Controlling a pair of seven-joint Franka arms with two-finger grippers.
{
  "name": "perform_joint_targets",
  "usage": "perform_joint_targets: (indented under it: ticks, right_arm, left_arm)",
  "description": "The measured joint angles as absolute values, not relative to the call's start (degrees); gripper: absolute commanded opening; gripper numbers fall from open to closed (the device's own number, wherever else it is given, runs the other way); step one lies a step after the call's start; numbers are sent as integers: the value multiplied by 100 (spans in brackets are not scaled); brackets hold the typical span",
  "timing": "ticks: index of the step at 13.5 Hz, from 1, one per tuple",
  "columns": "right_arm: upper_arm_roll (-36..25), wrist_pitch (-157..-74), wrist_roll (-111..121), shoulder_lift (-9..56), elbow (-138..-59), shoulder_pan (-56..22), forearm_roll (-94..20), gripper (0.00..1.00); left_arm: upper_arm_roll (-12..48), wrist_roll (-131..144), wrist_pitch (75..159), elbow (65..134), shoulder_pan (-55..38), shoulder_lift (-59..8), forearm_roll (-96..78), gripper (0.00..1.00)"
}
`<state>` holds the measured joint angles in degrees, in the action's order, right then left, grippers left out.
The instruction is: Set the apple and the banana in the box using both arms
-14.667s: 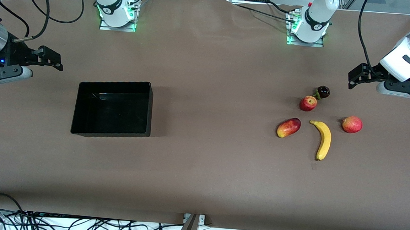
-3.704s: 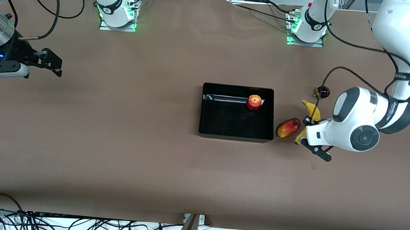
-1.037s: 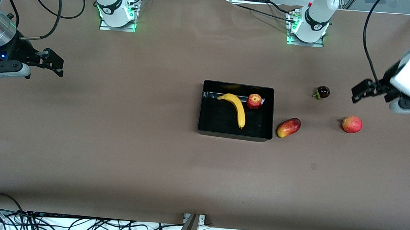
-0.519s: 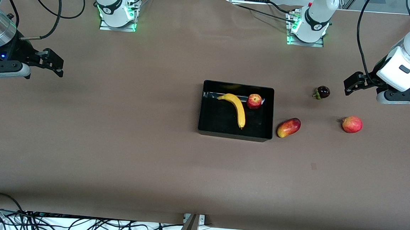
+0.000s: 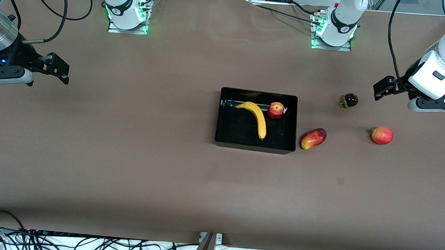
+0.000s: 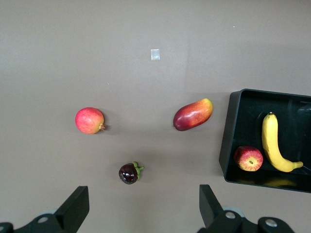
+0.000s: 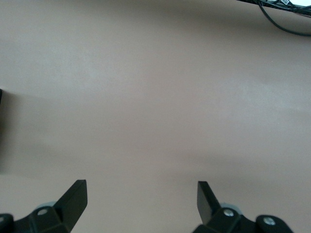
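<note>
The black box [image 5: 223, 119] stands mid-table. The yellow banana [image 5: 258, 117] and the small red apple [image 5: 275, 110] lie inside it, side by side; both also show in the left wrist view, banana [image 6: 273, 143] and apple [image 6: 248, 158] in the box [image 6: 229, 141]. My left gripper [image 5: 381, 89] is open and empty, up over the table at the left arm's end, beside the dark fruit. My right gripper [image 5: 58, 67] is open and empty, up over bare table at the right arm's end, where that arm waits; its wrist view [image 7: 141, 196] shows only tabletop.
Outside the box lie an oblong red-and-yellow fruit [image 5: 313, 138] right beside its wall, a round pinkish-red fruit [image 5: 382, 135] and a small dark fruit with a green stem [image 5: 350, 100]. Arm bases [image 5: 126, 12] stand along the table's back edge.
Over the last second my left arm has stayed still at its end of the table, empty. The banana and apple stay in the box. The right arm has not moved.
</note>
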<state>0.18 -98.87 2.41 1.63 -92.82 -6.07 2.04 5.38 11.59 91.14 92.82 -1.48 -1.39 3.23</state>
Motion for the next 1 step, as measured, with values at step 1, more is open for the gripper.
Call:
perform_joint_targets:
  ticks: [1]
  right_arm:
    - [8,-9887,241,164,-9282,-603,204,100]
  left_arm:
    - [537,1159,9113,9282,-148,-139,322,100]
